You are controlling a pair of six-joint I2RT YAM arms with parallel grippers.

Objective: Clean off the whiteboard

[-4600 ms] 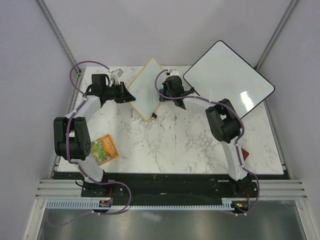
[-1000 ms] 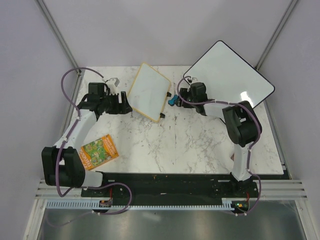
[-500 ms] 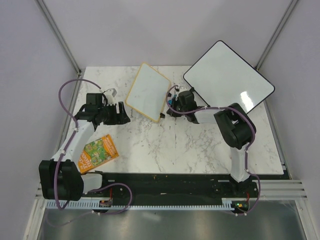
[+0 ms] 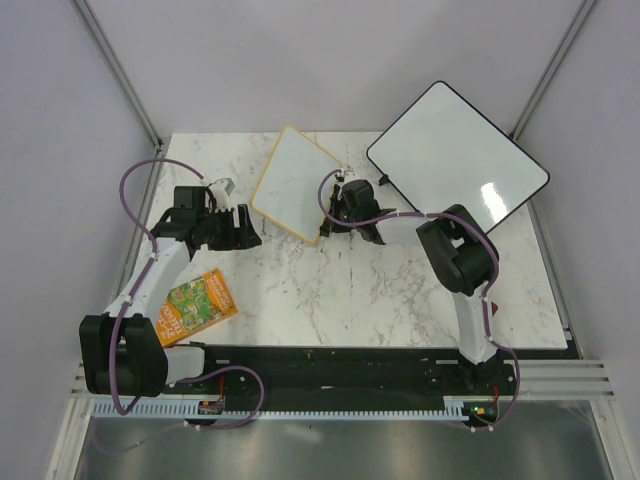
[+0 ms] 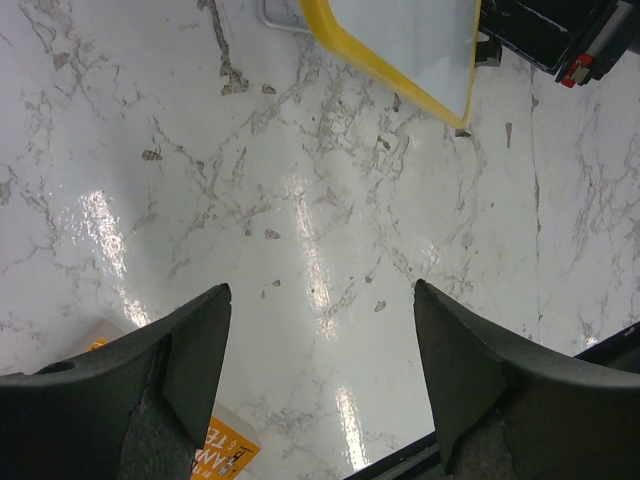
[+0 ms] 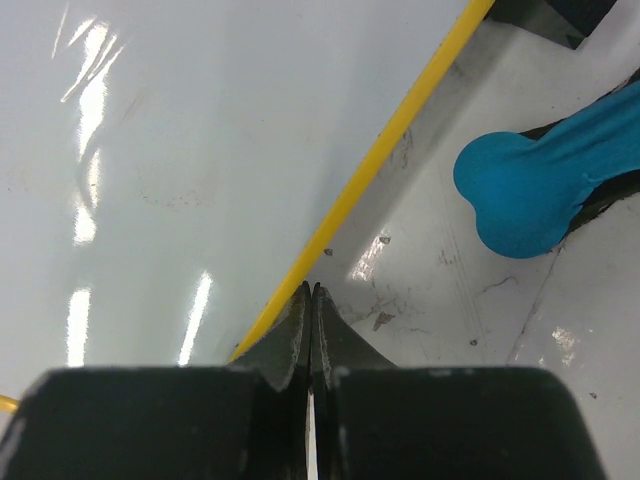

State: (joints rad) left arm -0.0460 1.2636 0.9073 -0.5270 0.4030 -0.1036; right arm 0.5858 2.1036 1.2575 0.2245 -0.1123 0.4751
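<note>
A small yellow-framed whiteboard (image 4: 297, 182) stands tilted on the marble table at the back centre, its white face (image 6: 180, 150) blank. My right gripper (image 4: 328, 222) is shut on nothing, and its tips (image 6: 312, 292) rest at the board's yellow right edge. A blue eraser-like thing (image 6: 535, 195) lies on the marble just right of that edge. My left gripper (image 4: 240, 228) stands open over bare marble (image 5: 320, 292), left of and nearer than the board (image 5: 410, 40).
A large black-framed whiteboard (image 4: 458, 150) leans at the back right. An orange booklet (image 4: 198, 300) lies near the left arm; its corner (image 5: 215, 460) shows under the left finger. The right arm's black body (image 5: 545, 30) sits beside the small board.
My right gripper has shut and slid left to the small board's right edge, covering the blue thing from above. My left gripper has drawn back a little from the board.
</note>
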